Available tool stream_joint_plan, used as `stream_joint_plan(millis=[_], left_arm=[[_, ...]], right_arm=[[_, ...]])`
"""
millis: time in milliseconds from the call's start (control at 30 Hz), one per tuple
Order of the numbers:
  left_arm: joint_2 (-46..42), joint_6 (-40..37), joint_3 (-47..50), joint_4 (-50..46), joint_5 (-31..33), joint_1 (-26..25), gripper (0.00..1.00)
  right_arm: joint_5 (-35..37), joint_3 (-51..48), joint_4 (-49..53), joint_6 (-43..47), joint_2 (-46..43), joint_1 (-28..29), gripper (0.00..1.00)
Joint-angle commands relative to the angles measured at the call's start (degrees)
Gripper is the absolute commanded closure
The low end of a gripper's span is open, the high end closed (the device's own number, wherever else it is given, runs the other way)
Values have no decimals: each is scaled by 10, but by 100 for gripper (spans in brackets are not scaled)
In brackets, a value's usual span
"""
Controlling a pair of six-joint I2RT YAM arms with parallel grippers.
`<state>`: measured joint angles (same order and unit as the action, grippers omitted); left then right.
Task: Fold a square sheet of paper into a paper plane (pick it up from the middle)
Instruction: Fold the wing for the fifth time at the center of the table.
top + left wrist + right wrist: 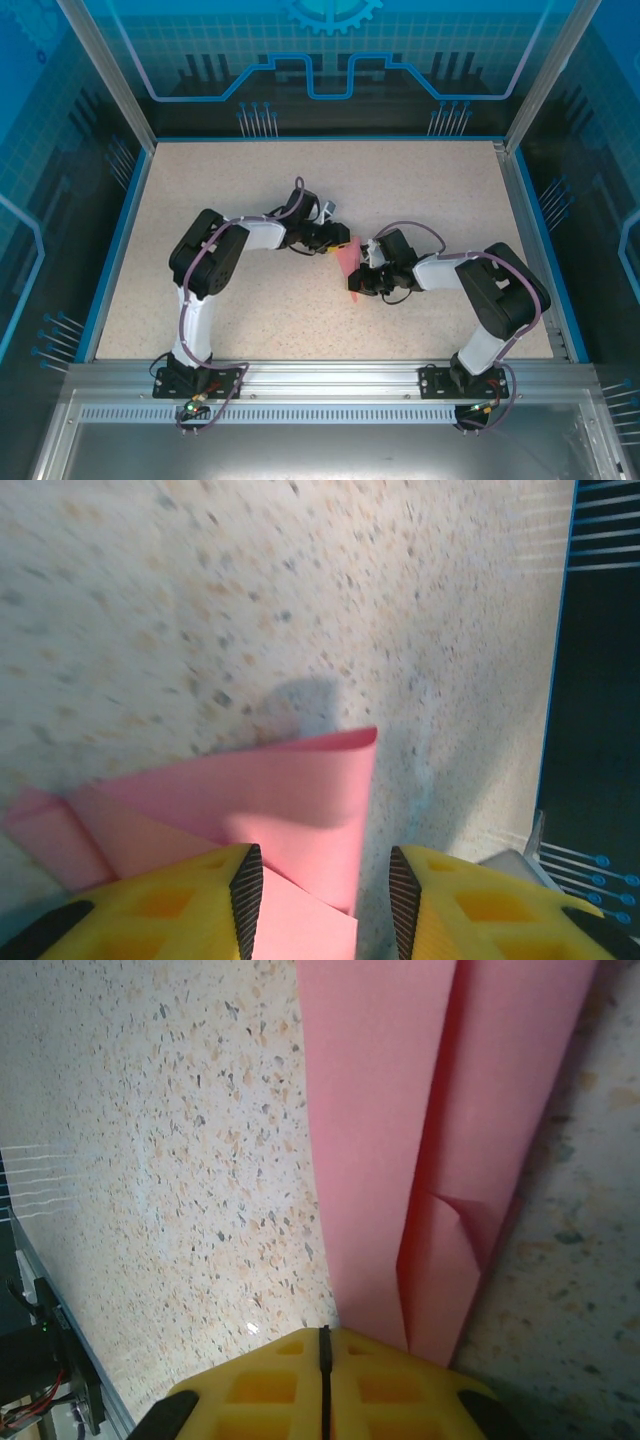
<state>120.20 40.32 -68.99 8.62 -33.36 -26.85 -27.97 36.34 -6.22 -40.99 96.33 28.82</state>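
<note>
While both arms bend in toward the middle, the speckled table [250, 180] carries everything. The left arm [205, 260] comes in from the left and the right arm [500, 290] from the right, and their tips nearly meet over the paper [348, 262].

That paper lies at mid-table between the two grippers. It is pink-red, folded narrow, and its long axis runs far to near. The wide end is at the far side by the left gripper [338, 240], and it tapers to a tip pointing at the near edge, just beside the right gripper [368, 272].

On the left wrist camera, the left gripper [320, 870] has its yellow fingers [180, 905] standing apart. A flap of paper [280, 790] runs up between them, clear of the right-hand finger. The layers overlap, and one edge lifts and throws a shadow on the table.

On the right wrist camera, the right gripper [323, 1335] is closed, finger against finger, with just a thin seam. The paper [380, 1110] stretches away from its tips as a long strip. One fold runs down its length, and there's a small bent corner [465, 1215] along it. The strip's end slips under one fingertip, and I cannot tell whether it is pinched.
</note>
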Motion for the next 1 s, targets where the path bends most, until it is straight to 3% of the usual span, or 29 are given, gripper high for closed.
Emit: stream_joint_plan(millis=[0,267,567,733,967], left_arm=[[22,-17,-15,-30,28,19,58],[10,-19,-24,-76,52,39,59],[-129,-4,24,-63,55,38,56],[-166,2,38,-63,35,4,56],[-123,39,46,-35,29,-42,59]], right_arm=[[23,-32,121,18,21,-5,92],[17,-32,116,21,24,-5,92],[-5,-15,90,28,37,-5,91],[-20,-8,67,28,47,-5,91],[-19,-9,59,25,48,-5,90]])
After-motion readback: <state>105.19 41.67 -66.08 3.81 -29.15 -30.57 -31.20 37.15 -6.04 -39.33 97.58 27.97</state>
